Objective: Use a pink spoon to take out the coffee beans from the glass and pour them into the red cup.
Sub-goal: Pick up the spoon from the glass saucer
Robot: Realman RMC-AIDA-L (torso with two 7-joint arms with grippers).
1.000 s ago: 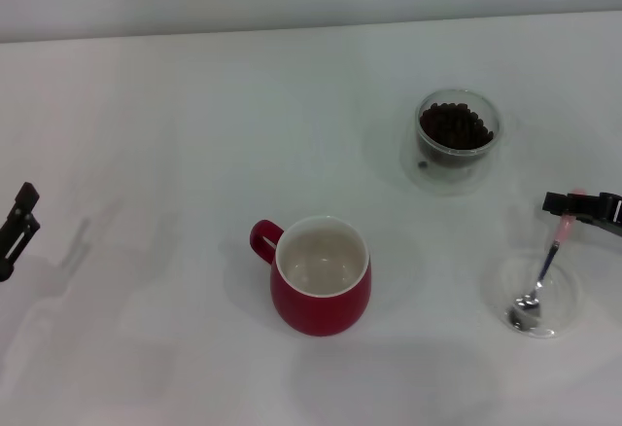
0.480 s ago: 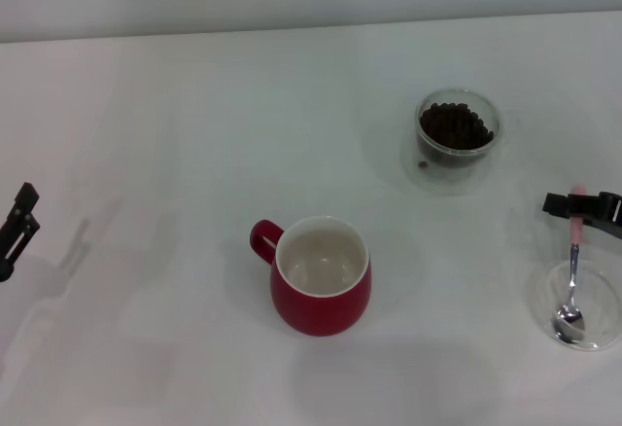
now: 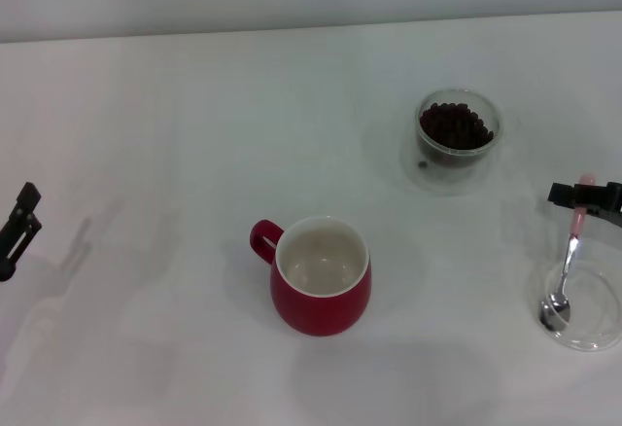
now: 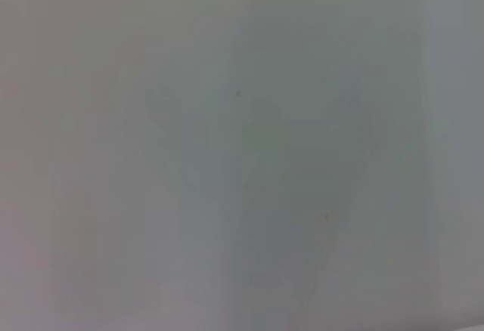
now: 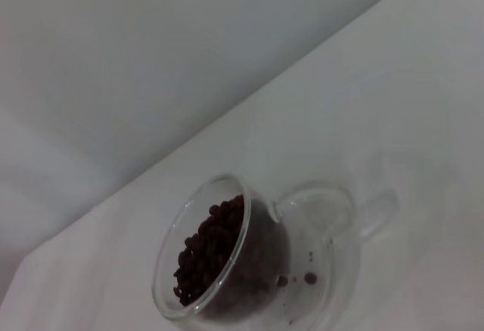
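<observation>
The right end effector (image 3: 583, 194) is seen at the right edge of the head view, clamped on the pale pink handle of the pink spoon (image 3: 567, 263). The spoon hangs down from it, slightly tilted, with the thin metal neck running toward the robot and the shiny silver bowl lowest. The bowl is placed inside a flat clear round dish (image 3: 586, 338) that lies on the white counter (image 3: 194, 134) directly below the end effector; whether the bowl touches the dish bottom cannot be told.

The glass (image 3: 457, 139) is found beyond the right end effector and to its left side, near it but apart. It is filled with the coffee beans (image 3: 455, 125), a dark heap reaching close to the rim. In the right wrist view the glass (image 5: 249, 259) is shown with its clear loop handle, the coffee beans (image 5: 208, 248) piled within, and a few loose beans lying just outside it.

The red cup (image 3: 321, 275) is set well to the left of the right end effector, upright, its white inside bare and its red loop handle turned away from that end effector.

The left end effector (image 3: 17, 230) is held at the far left edge, well apart from all the objects; whether it is apart or together cannot be told. Almost only blank grey wall is shown by the left wrist view.
</observation>
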